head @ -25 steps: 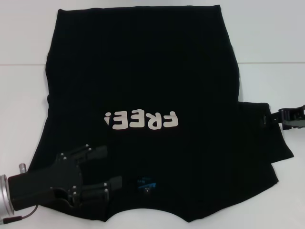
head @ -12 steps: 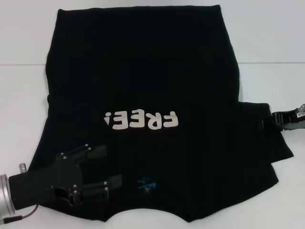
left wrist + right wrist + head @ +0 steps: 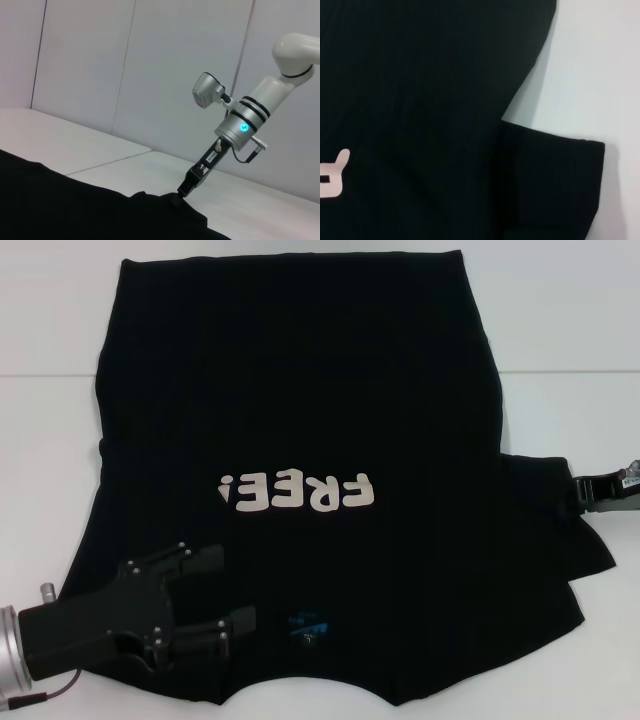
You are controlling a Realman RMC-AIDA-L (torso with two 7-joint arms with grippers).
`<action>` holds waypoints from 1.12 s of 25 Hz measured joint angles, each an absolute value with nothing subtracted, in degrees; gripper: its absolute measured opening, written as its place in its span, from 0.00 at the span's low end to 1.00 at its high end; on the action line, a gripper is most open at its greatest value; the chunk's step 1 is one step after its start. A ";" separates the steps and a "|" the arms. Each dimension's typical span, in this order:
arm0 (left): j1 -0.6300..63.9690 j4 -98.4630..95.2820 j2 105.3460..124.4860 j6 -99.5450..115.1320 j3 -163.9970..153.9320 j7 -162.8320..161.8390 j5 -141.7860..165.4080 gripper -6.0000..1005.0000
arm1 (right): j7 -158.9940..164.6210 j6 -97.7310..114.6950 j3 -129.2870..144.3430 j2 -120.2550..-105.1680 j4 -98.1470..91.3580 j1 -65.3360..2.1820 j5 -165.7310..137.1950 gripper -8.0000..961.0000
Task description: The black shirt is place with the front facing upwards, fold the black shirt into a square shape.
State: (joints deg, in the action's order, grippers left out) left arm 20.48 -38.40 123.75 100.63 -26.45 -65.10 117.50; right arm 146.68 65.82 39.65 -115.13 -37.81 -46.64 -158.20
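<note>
White block letters reading "FREE!" run across the front of the black shirt, appearing upside down from my head; a small blue neck label sits at the collar, its print too small to read. There is one shirt, spread flat and front-up on the white bench, collar end nearest my body and hem at the far side, one sleeve lying out towards my right.

I have two tools at work. My left tool reaches in low from my left side, over the shirt's shoulder just beside the collar, its two fingers spread apart with black cloth beneath them. My right tool is at the outer edge of the right sleeve, arm stretched in from the right; it is closing on the hem.
</note>
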 joint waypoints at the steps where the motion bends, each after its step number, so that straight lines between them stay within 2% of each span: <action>1: 20.48 -38.40 123.75 100.63 -26.43 -65.13 117.50 0.86 | 146.65 65.82 39.73 -115.14 -37.81 -46.63 -158.20 0.26; 7: 20.49 -38.41 123.71 100.63 -26.19 -66.35 117.50 0.86 | 146.56 65.56 39.91 -115.03 -38.32 -46.18 -158.20 0.02; 12: 20.55 -38.41 123.67 100.65 -26.13 -66.81 117.50 0.86 | 145.89 65.65 39.38 -114.28 -38.66 -45.60 -157.93 0.02; 19: 20.73 -38.68 123.47 101.18 -26.28 -68.65 117.50 0.86 | 144.66 67.45 39.11 -111.71 -42.17 -42.91 -153.17 0.02; 28: 21.09 -39.03 123.30 101.44 -26.43 -70.21 117.91 0.85 | 142.85 72.36 38.09 -110.77 -47.43 -41.46 -148.96 0.02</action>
